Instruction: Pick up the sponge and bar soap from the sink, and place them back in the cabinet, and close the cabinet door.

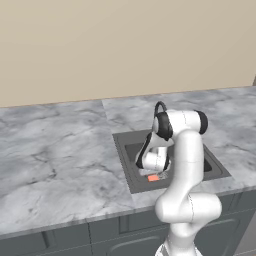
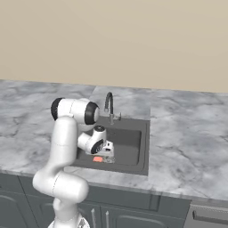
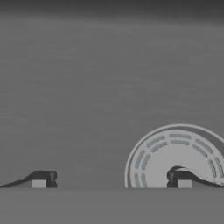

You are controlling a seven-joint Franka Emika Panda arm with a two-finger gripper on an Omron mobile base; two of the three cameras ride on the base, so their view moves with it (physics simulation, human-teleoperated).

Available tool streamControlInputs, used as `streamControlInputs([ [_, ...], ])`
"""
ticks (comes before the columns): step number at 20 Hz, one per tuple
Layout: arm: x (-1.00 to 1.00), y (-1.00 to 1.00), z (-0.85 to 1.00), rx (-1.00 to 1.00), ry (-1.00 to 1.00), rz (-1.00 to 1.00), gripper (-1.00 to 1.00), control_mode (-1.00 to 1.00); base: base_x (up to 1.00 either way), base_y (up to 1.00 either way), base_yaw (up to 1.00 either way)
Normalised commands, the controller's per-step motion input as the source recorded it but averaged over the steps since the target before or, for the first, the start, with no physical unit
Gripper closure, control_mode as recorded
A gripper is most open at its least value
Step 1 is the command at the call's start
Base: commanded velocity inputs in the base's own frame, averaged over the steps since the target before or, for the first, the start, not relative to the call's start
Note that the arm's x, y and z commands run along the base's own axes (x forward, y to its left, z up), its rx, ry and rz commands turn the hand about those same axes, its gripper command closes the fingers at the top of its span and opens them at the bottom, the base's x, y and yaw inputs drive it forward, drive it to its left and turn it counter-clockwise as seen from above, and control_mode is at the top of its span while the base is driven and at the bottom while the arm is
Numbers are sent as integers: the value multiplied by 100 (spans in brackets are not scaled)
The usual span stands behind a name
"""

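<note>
The dark grey sink (image 1: 123, 150) (image 2: 141, 149) is set in the marble counter. My arm bends down into it. The bar soap (image 1: 153, 177) (image 2: 98, 159), a small flat orange-red bar, lies on the basin floor near the front wall, just beside my gripper (image 1: 162, 175) (image 2: 108, 159). In the hand view the gripper (image 3: 111, 181) is open, its fingertips (image 3: 43, 179) wide apart with bare basin floor between them and the round drain (image 3: 175, 153) by the right tip. The sponge is out of view; the cabinet and the cabinet door are in view.
A curved metal faucet (image 2: 109, 105) (image 1: 160, 106) stands at the sink's back edge, close behind my arm. Grey marble counter (image 1: 55, 160) (image 2: 191, 142) spreads to both sides, with grey base cabinet fronts (image 2: 129, 209) below and a beige wall behind.
</note>
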Motion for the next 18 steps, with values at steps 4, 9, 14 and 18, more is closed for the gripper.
streamControlInputs([
  [4,-17,14,0,0,3,0,-100,-100,0,0,0],
  [9,-14,2,0,0,1,0,-100,-100,0,0,0],
  [14,-12,0,1,0,0,0,-100,-100,0,0,0],
  [18,-7,0,0,0,0,0,-100,-100,0,0,0],
])
